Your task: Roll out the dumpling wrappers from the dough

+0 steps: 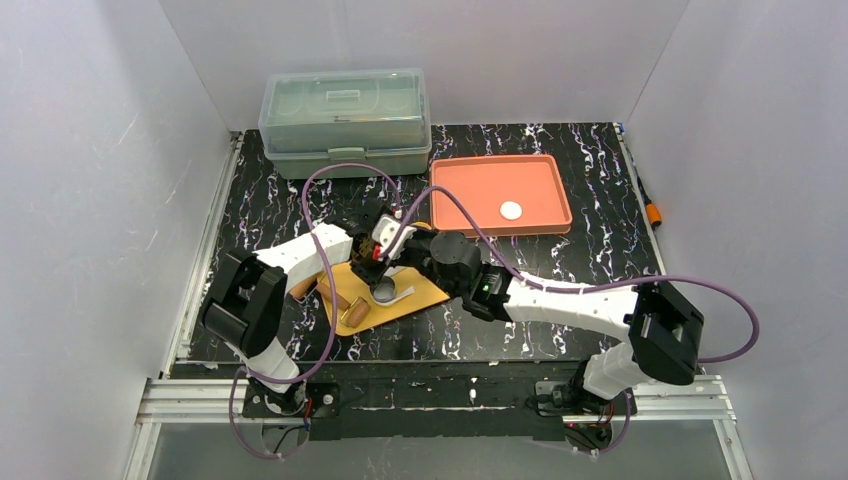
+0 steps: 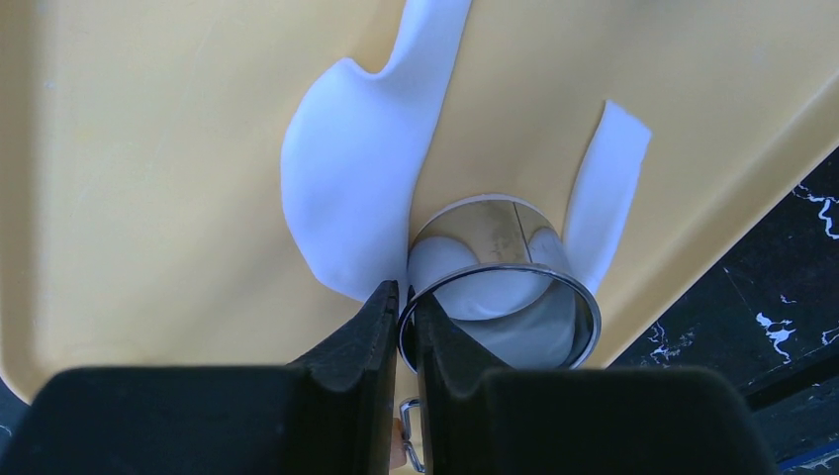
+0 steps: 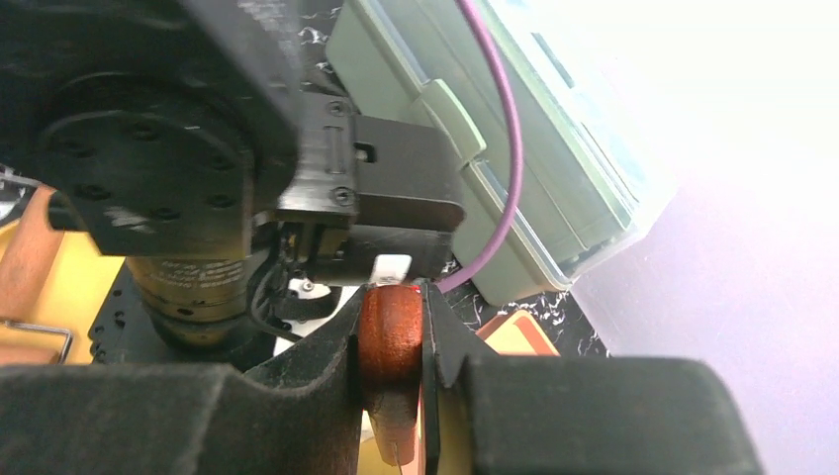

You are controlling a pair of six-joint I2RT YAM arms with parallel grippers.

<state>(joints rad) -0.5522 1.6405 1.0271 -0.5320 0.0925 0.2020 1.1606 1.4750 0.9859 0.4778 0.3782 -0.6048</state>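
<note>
On the yellow board (image 2: 148,198) lies the dough (image 2: 351,188), a flat white sheet with a cut-out edge and a loose strip (image 2: 608,183). A small metal ring (image 2: 514,297) stands on the dough with white dough inside it. My left gripper (image 2: 406,302) is shut on the ring's near wall, one finger inside and one outside. One dumpling wrapper (image 1: 511,210) lies in the orange tray (image 1: 480,175). My right gripper (image 3: 393,297) is shut on a rounded red-brown wooden piece (image 3: 391,341), close behind the left wrist (image 3: 168,129). In the top view both grippers meet over the board (image 1: 425,292).
A wooden rolling pin (image 1: 345,303) lies on the board's left side. A closed grey-green plastic box (image 1: 345,120) stands at the back of the black marbled table (image 1: 590,250). White walls enclose the table on three sides.
</note>
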